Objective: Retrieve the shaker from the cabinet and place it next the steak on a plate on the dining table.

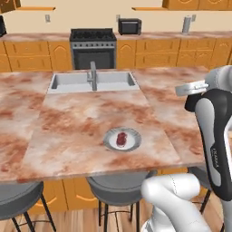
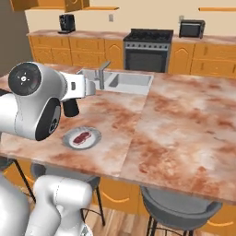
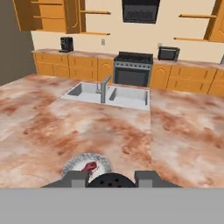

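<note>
My gripper (image 2: 71,101) is shut on the small black shaker (image 2: 70,109) and holds it upright above the dining table (image 1: 68,118). In the hand view the shaker's dotted cap (image 3: 111,180) sits between my fingertips (image 3: 75,177). Just beyond and slightly left of it lies the light-grey plate (image 3: 72,164) with the reddish steak (image 3: 90,166) on it. The plate (image 1: 108,141) and steak (image 1: 121,139) are near the table's front edge, left of my arm. From the right side the shaker hangs above and a little left of the plate (image 2: 69,140). The orange wall cabinet (image 3: 43,15) is far back on the left.
A sink with a faucet (image 1: 93,79) is set into the table behind the plate. Grey stools (image 1: 115,188) stand under the front edge. Along the back wall are a stove (image 1: 93,45), a toaster oven (image 1: 130,26) and a black coffee machine (image 2: 67,23).
</note>
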